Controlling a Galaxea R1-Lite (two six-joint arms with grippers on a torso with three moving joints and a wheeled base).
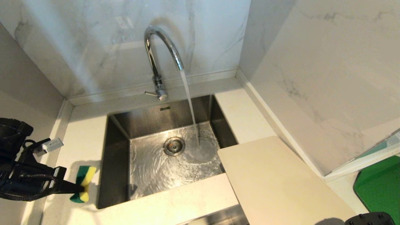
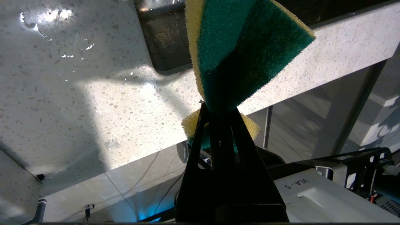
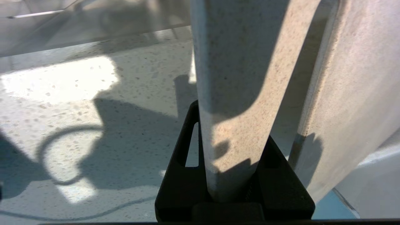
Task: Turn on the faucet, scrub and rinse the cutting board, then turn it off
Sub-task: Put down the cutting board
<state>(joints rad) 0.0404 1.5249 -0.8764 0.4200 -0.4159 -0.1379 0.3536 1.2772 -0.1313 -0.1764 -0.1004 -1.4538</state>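
The cutting board (image 1: 278,181) lies over the counter's (image 1: 240,112) right part, its far corner jutting over the sink's (image 1: 115,162) right rim; in the right wrist view the right pincer (image 3: 232,175) is clamped on the board's near edge. The faucet (image 1: 157,59) stands at the counter's back edge, water pouring into the basin near the drain (image 1: 174,146). Left of the sink, above the counter, the left pincer (image 1: 73,187) is closed on a green-and-yellow sponge (image 1: 82,184). A dark green board (image 1: 379,187) shows at far right.
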